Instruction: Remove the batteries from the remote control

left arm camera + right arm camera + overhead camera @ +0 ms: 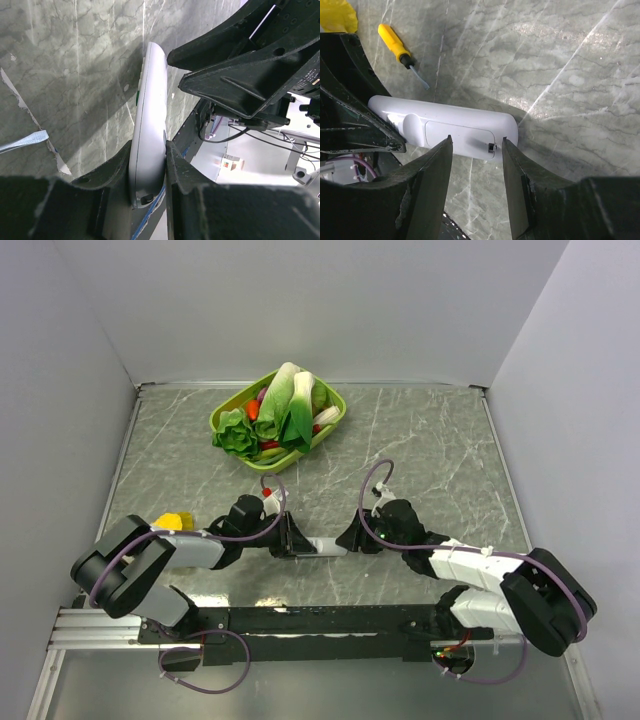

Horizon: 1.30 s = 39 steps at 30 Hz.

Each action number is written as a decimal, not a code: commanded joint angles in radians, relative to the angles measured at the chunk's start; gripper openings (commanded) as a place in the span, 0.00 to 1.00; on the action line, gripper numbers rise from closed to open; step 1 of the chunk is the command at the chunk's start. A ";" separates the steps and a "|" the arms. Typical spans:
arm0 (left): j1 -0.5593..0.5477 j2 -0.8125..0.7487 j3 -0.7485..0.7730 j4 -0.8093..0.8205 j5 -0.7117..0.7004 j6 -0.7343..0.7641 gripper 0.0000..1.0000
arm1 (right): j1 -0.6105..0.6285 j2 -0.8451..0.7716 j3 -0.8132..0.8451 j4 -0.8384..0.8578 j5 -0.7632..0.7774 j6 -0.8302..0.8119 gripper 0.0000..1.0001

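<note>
The remote control point(326, 547) is a slim white bar held just above the table between the two arms. My left gripper point(292, 538) is shut on one end of it; in the left wrist view the remote point(150, 100) sits clamped between the fingers, at the gripper point(148, 150). My right gripper point(352, 536) is open at the other end. In the right wrist view the gripper point(477, 142) has its fingertips on either side of the closed battery cover point(460, 135) and its small latch point(491, 147). The batteries are hidden under the cover.
A yellow-handled screwdriver point(395, 44) lies on the marble table beyond the remote; its tip shows in the left wrist view point(25, 141). A green basket of vegetables point(335, 412) stands at the back centre. A yellow object point(172, 521) lies by the left arm.
</note>
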<state>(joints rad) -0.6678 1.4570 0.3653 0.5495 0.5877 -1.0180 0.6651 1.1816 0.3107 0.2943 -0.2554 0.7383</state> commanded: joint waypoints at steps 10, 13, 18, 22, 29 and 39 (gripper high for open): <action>-0.010 0.006 0.009 0.010 -0.029 -0.004 0.01 | 0.004 0.030 -0.002 0.101 -0.045 0.029 0.50; -0.012 0.005 0.007 0.009 -0.034 -0.004 0.01 | 0.004 0.024 -0.024 0.117 -0.059 0.044 0.49; -0.013 0.006 0.009 0.010 -0.037 -0.005 0.01 | 0.004 0.004 -0.051 0.121 -0.074 0.064 0.48; -0.015 0.005 0.009 0.006 -0.043 -0.007 0.01 | 0.004 -0.011 -0.068 0.129 -0.090 0.078 0.48; -0.021 0.000 0.011 -0.002 -0.054 -0.008 0.01 | 0.004 -0.017 -0.087 0.138 -0.102 0.096 0.47; -0.036 -0.001 0.015 -0.005 -0.066 -0.014 0.01 | 0.005 0.026 -0.134 0.339 -0.185 0.170 0.47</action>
<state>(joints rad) -0.6815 1.4567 0.3653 0.5491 0.5705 -1.0378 0.6559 1.1797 0.2043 0.4900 -0.3035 0.8310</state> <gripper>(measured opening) 0.285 0.471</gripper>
